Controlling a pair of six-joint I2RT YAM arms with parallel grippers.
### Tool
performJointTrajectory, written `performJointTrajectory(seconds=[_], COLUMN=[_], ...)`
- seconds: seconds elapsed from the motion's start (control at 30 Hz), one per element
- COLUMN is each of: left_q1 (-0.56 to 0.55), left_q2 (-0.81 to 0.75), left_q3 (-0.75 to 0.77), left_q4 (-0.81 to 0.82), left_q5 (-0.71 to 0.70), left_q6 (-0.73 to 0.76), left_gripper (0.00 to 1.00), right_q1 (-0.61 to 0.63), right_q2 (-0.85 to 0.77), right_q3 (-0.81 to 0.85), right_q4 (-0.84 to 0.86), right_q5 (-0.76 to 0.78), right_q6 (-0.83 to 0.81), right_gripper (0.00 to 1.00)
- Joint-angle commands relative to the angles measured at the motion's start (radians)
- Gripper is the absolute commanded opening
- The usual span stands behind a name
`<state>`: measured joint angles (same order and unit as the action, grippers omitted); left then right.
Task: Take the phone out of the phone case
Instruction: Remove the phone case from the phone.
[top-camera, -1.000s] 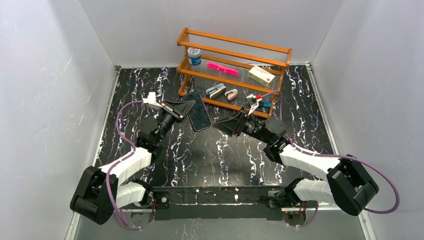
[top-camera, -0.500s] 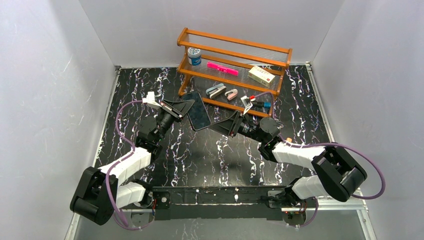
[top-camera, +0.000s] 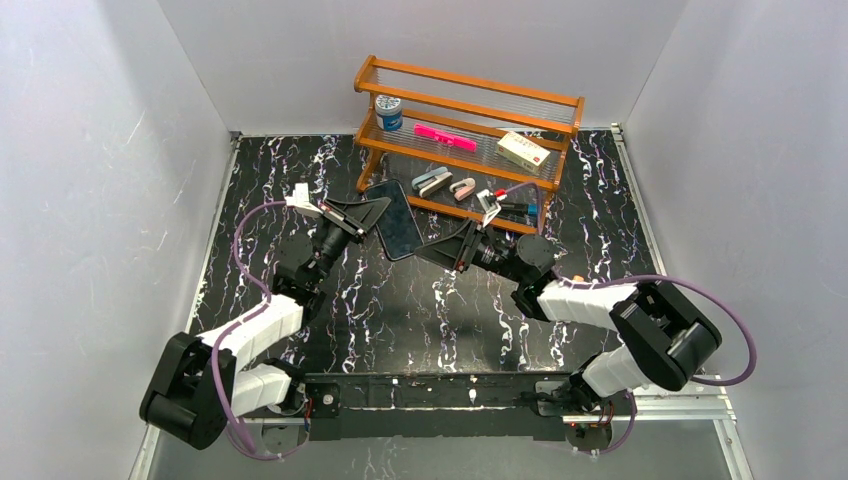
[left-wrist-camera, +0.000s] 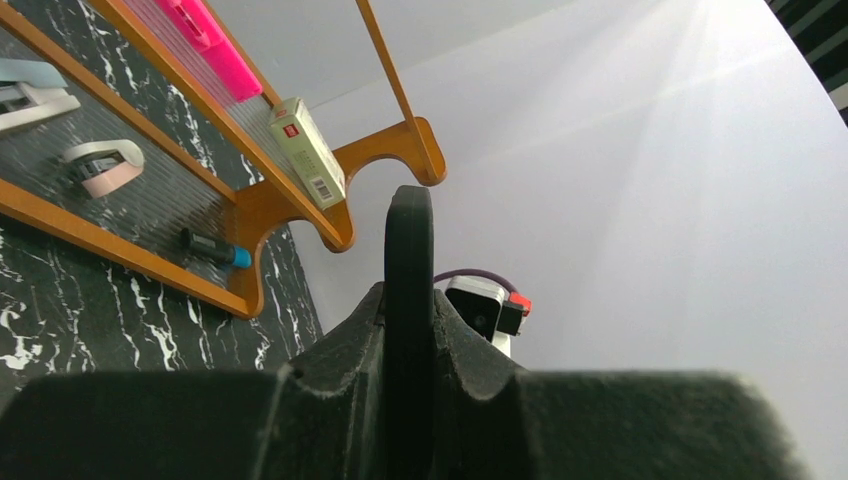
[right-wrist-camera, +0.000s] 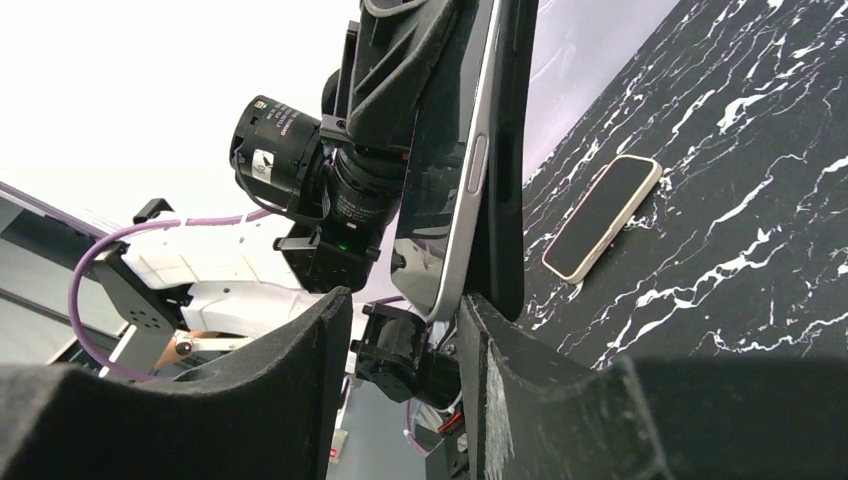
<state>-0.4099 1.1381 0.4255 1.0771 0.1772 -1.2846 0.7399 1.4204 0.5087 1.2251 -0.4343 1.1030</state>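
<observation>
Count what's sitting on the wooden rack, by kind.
Blue jar: 1
Pink bar: 1
Pale box: 1
Clips: 2, the grey clip and the pink clip
Blue-capped marker: 1
Total: 6

The left arm reaches toward 1 o'clock, and the left gripper (top-camera: 376, 207) is clamped on the edge of the phone case (left-wrist-camera: 409, 250). The right arm stretches toward 10 o'clock with its wrist rolled. The right gripper (top-camera: 428, 248) has its fingers (right-wrist-camera: 300, 380) apparently spread, not pinching.
</observation>
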Motion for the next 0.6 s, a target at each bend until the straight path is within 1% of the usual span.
performJointTrajectory(seconds=[0.0,0.23,0.4,0.5,0.57], left_q1=[-0.047,-0.107,-0.142,-0.155,-0.162], left_q2=[-0.01,0.018,0.031,0.026,0.019], left_q3=[0.037,0.025,0.017,0.002,-0.003], left_q4=[0.136,0.184,0.214,0.236,0.247], left_q5=[0.021,0.021,0.058,0.074,0.087], left_q6=[-0.055,-0.072,-0.037,-0.022,-0.002], left_gripper=[0.0,0.0,0.0,0.0,0.0], right_q1=[0.009,0.009,0.009,0.005,0.0], right_q2=[0.024,0.043,0.052,0.05,0.048], right_q3=[0.058,0.097,0.121,0.13,0.131], right_q4=[0.077,0.079,0.083,0.078,0.077], right_q5=[-0.009,0.0,0.008,0.012,0.011], right_q6=[0.002,-0.014,-0.023,-0.034,-0.034], right_gripper=[0.51,0.49,0.48,0.44,0.4])
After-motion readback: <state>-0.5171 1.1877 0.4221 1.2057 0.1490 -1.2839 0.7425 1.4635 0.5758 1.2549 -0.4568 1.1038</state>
